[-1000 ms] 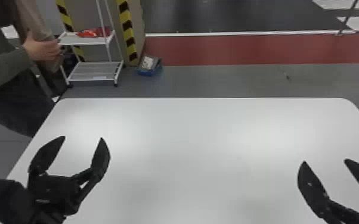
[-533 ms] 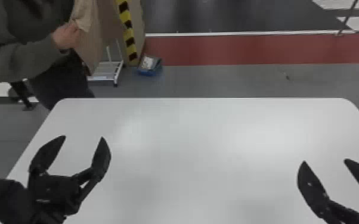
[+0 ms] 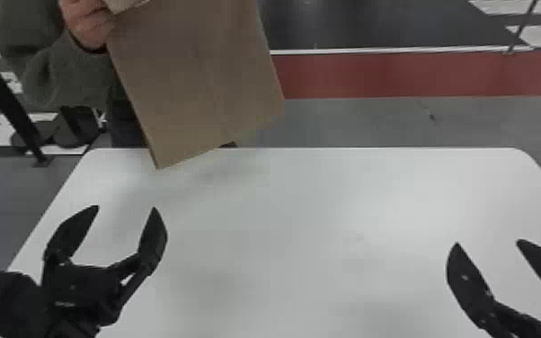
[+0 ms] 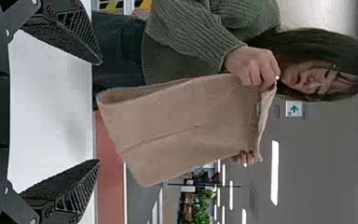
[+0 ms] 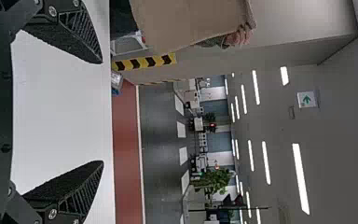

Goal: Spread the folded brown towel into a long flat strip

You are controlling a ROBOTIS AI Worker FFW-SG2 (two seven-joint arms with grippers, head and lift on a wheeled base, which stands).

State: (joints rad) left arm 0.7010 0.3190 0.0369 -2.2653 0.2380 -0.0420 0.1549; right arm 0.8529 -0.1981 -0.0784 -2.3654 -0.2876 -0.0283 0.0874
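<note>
In the head view my left gripper (image 3: 126, 209) stands open over the left part of the table, and my right gripper (image 3: 487, 242) is open at the right. A person's hands hold the brown towel (image 3: 197, 85), which hangs folded over the table's far left edge. From the left wrist, the towel (image 4: 182, 126) shows beyond my left gripper (image 4: 100, 112), gripped along its upper edge by both hands. In the right wrist view part of the towel (image 5: 191, 21) is visible past my right gripper (image 5: 103, 112). Nothing is between either pair of fingers.
The white table (image 3: 310, 215) spreads under both grippers, its far edge running across the head view. Behind it are grey floor and a red strip (image 3: 395, 74). A black slanted post (image 3: 2, 90) stands at the far left.
The person has come from the left to the table's far side, carrying the towel rightward and over the far edge. Both grippers have kept still and open.
</note>
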